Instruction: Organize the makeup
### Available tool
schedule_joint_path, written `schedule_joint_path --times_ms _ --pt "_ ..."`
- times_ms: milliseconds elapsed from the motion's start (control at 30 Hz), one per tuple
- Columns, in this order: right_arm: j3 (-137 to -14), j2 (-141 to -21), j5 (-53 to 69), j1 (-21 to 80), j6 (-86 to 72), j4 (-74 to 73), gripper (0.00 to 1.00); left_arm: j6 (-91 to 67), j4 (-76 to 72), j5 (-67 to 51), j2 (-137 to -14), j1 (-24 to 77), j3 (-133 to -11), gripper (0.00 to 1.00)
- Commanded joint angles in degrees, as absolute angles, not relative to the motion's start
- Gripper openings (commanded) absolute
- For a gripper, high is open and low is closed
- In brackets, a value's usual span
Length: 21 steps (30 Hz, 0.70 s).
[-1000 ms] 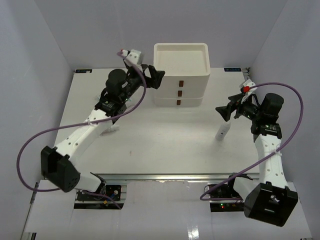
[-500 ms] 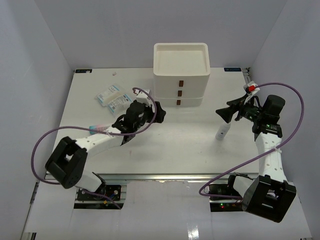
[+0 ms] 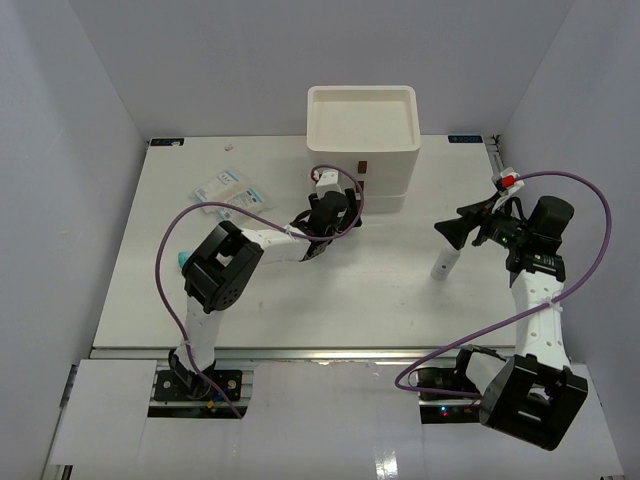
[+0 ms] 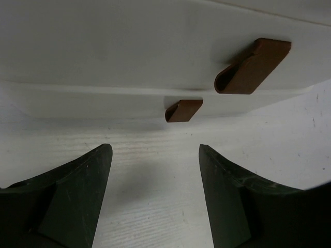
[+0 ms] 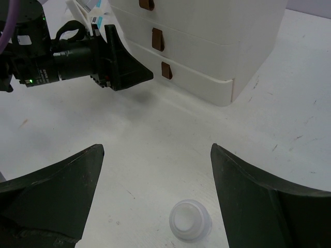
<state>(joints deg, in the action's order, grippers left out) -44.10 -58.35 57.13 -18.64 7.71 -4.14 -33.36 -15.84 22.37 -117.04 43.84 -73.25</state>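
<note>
while the left gripper (image 4: pixel 153 155) and right gripper (image 5: pixel 155 152) stood wide open and empty, off-centre closing on the small brown drawer handle (image 4: pixel 183 110) risked a slip.

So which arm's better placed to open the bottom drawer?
Left. The left gripper, open, faces the drawer box, bottom handle just ahead; the right gripper hovers open above the upright white tube.
</note>
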Motion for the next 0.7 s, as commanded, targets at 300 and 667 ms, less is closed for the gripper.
schedule_joint_path --times_ms 300,667 --pt "-43.2 -56.1 59.4 -19.8 5.8 -1.4 0.9 -32.2 -22.2 30.0 -124.3 46.5 -81.9 0.7" --pt "-42.7 -55.1 60.7 -20.8 4.4 -0.7 0.9 -33.9 -19.1 32.9 -128.3 46.6 -87.5 0.52"
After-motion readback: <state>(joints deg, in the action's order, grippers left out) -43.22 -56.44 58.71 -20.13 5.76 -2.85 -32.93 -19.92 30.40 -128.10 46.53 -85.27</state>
